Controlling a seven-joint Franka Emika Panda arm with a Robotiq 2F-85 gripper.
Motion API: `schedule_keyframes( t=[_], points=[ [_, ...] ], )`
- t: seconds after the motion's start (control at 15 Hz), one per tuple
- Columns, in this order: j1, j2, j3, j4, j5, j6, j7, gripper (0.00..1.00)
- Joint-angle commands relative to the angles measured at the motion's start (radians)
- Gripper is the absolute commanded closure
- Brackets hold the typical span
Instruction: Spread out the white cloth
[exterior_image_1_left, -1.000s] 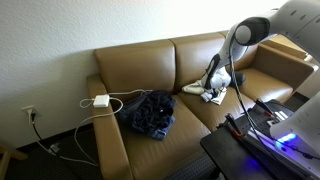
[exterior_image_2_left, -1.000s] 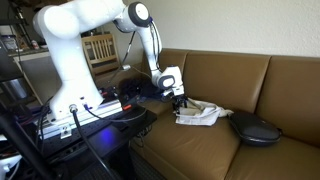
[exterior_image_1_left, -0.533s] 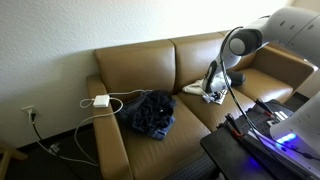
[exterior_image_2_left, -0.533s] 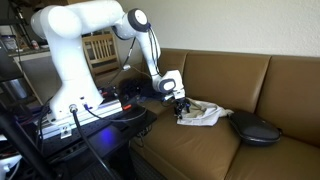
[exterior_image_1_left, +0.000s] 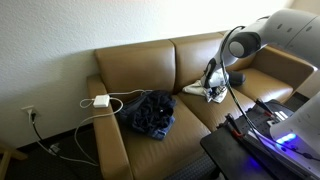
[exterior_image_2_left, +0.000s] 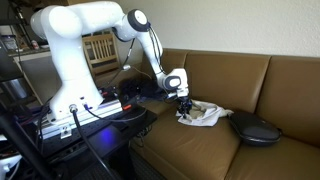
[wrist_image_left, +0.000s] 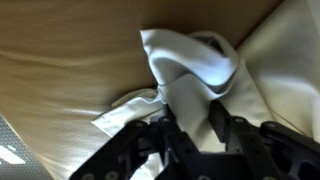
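The white cloth (exterior_image_1_left: 200, 90) lies crumpled on the middle seat cushion of the brown sofa (exterior_image_1_left: 140, 65); it also shows as a bunched heap in an exterior view (exterior_image_2_left: 208, 116). My gripper (exterior_image_1_left: 214, 93) is down on the cloth's near edge (exterior_image_2_left: 184, 109). In the wrist view the cloth (wrist_image_left: 195, 60) is folded into a raised ridge. My gripper (wrist_image_left: 197, 125) has its two black fingers pressed on either side of that fold, closing on it.
A dark blue garment (exterior_image_1_left: 150, 112) lies on the left seat, seen too in an exterior view (exterior_image_2_left: 255, 128). A white charger (exterior_image_1_left: 100, 101) with its cable sits on the sofa's left side. A black stand with electronics (exterior_image_1_left: 262, 135) is in front of the sofa.
The gripper has come down onto the cloth and its fingers are closing from wide open onto a fold of it.
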Motion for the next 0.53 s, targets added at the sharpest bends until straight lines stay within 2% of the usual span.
schedule_keyframes(
  t=[0.0, 0.07, 0.2, 0.47],
  points=[
    [-0.074, 0.015, 0.021, 0.095, -0.038, -0.167, 0.046, 0.89],
    [-0.107, -0.008, 0.046, 0.112, -0.053, -0.235, 0.025, 0.97],
    [-0.15, -0.049, 0.077, 0.144, -0.071, -0.336, -0.003, 1.0],
    [-0.214, -0.151, 0.16, 0.138, -0.096, -0.514, -0.09, 0.97]
  ],
)
